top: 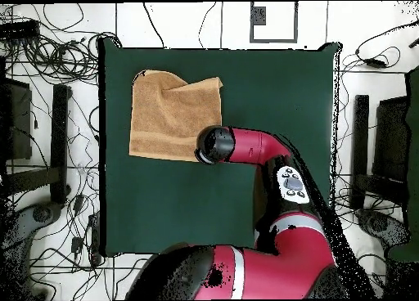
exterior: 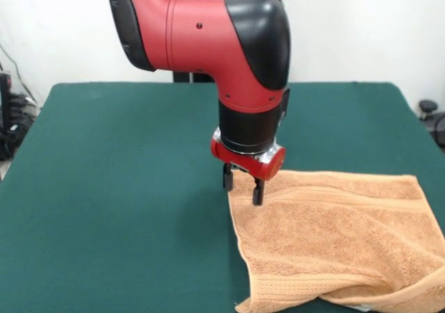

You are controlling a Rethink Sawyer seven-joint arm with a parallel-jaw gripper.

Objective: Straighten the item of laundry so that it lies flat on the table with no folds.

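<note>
The towel [exterior: 334, 243] lies at one corner region of the worktop [exterior: 118, 188], and my jaws [exterior: 242, 184] hang right over its inner near corner, the corner nearest the middle of the green top. From there the whole cloth runs away from me to one side, toward the worktop's edge; in the front view that is to the picture's right and toward the camera. Its longer span looks to lie along that same sideways line, though the bunching makes this a judgement.

The towel is orange-tan terry with a woven band parallel to the hem nearest me. It is not flat. In the overhead view [top: 174, 118] one end is humped and rounded with a crease running across it, and in the front view the near edge is rolled under in a thick fold.

My jaws are parted, two dark fingers [exterior: 258, 191] with a gap between them, holding nothing, their tips just at or just above the corner's pile; I cannot tell whether they touch. The corner below me looks like the handiest place to pinch.
</note>
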